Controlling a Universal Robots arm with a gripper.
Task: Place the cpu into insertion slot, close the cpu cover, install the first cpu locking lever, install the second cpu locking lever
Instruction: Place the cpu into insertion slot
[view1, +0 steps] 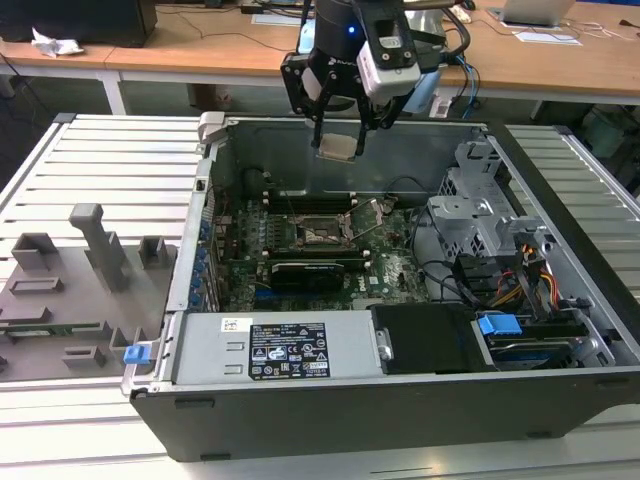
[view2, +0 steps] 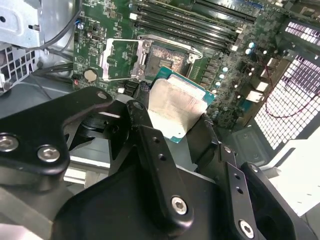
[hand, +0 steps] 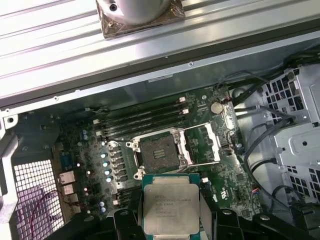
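Observation:
My gripper (view1: 340, 135) is shut on the cpu (view1: 338, 148), a flat square chip with a silvery top, and holds it in the air over the motherboard in the open computer case. In both wrist views the cpu (hand: 171, 207) (view2: 177, 107) sits between the black fingers (view2: 142, 112). The insertion slot (hand: 159, 152) (view2: 167, 56) (view1: 320, 233) lies bare on the green motherboard (view1: 390, 265), well below the chip. The cpu cover (hand: 202, 145) (view2: 122, 60) is swung open beside the slot. Thin wire levers (hand: 200, 164) stand loose around it.
The case's walls (view1: 560, 190) ring the board. A grey power supply (view1: 280, 350) lies along the near side and a metal drive cage (view1: 480, 200) with cables stands on the exterior view's right. A long black card (view1: 315, 272) crosses the board. Grey fixtures (view1: 90, 250) stand outside the case.

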